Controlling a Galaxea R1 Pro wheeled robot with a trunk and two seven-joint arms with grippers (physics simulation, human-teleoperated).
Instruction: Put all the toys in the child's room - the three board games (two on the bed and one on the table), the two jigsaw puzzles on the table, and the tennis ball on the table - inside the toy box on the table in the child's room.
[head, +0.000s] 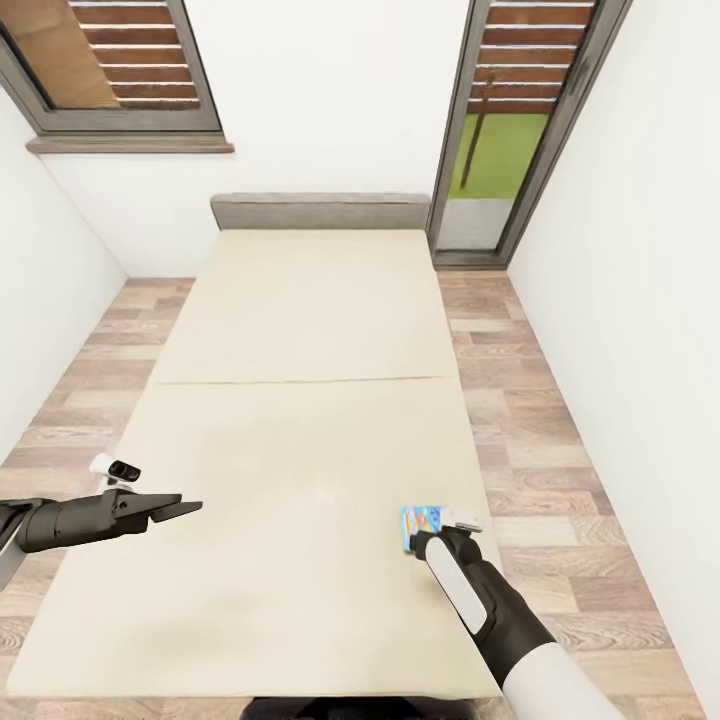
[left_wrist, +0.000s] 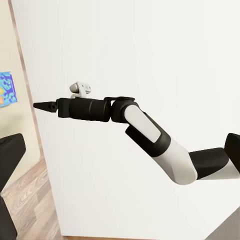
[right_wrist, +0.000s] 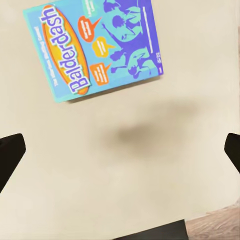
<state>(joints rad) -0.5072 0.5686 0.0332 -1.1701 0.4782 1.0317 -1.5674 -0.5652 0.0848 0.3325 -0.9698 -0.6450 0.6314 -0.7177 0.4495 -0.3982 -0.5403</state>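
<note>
One board game, a flat blue-and-orange box printed "Balderdash", lies flat on the bed near its right edge. Over the box's near side, my right gripper points down at the mattress. It is open, its two fingers spread wide with bare mattress between them, and the box lies just beyond the fingertips. My left gripper hovers open and empty over the left side of the bed. In the left wrist view my right gripper is stretched out, with the game box past it.
The bed has a grey headboard against the far white wall. Wood-plank floor runs along both sides. There is a tall window at the back right, another window at the back left, and a white wall close on the right.
</note>
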